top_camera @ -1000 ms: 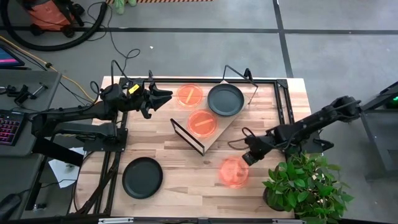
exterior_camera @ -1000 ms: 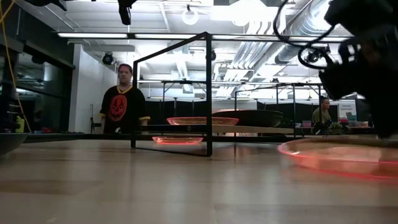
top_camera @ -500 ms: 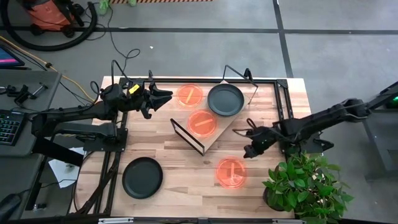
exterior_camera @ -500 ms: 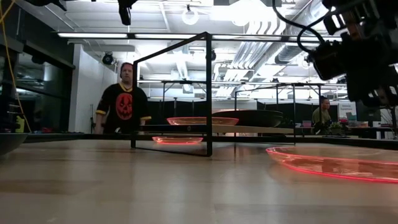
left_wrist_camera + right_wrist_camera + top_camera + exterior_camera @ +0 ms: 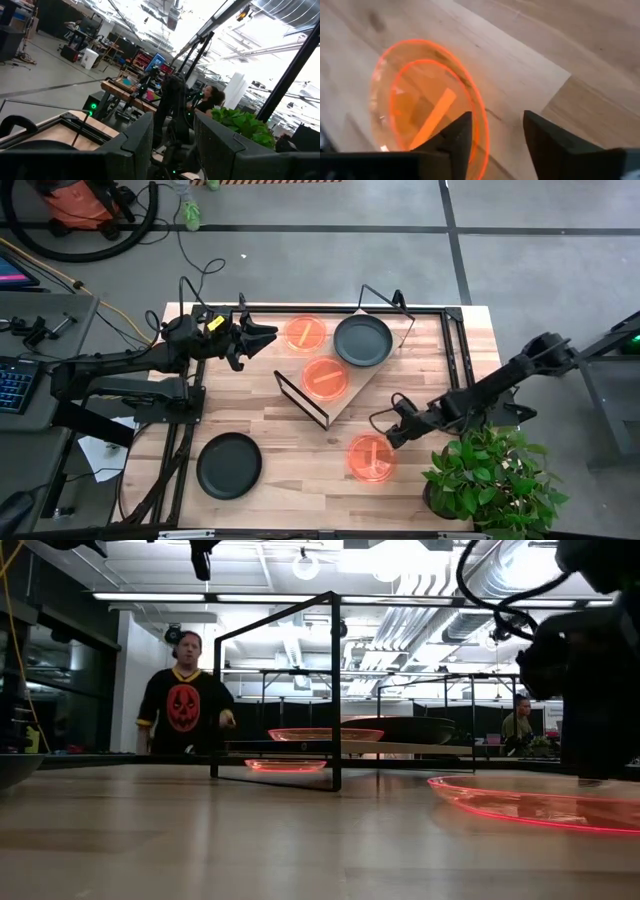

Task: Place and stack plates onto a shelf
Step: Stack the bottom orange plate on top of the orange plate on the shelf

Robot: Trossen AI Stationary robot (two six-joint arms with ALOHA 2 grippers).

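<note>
Room: a workshop with a grey floor around the wooden table (image 5: 280, 435); in the low view a person in a black shirt with an orange print (image 5: 185, 705) stands beyond the table's far side, and a second person (image 5: 517, 726) shows farther back.
Shelf: the light-wood shelf (image 5: 352, 385) on its black wire frame sits angled at the middle of the table's far half.
Plates on the shelf: one dark plate (image 5: 362, 341) and one orange plate (image 5: 325, 378) lie side by side on the board, not stacked.
Plate beside the shelf: a second orange plate (image 5: 306, 332) lies just off the board's far-left edge (the low view shows it lower than the board, under the shelf).
Loose plates: a third orange plate (image 5: 370, 457) lies flat on the table at the near right; another dark plate (image 5: 229, 465) lies at the near left, well apart from it.
Right gripper: the right gripper (image 5: 386, 430) hangs just beside the near-right orange plate's far edge, holding nothing; in its wrist view the two fingers (image 5: 455, 137) are spread, with the plate's rim between and beyond them.
Left gripper: the left gripper (image 5: 262, 339) waits over the table's far-left corner, near the plate beside the shelf, fingers parted and empty.
Other: a potted plant (image 5: 490, 475) stands at the table's near-right corner.
</note>
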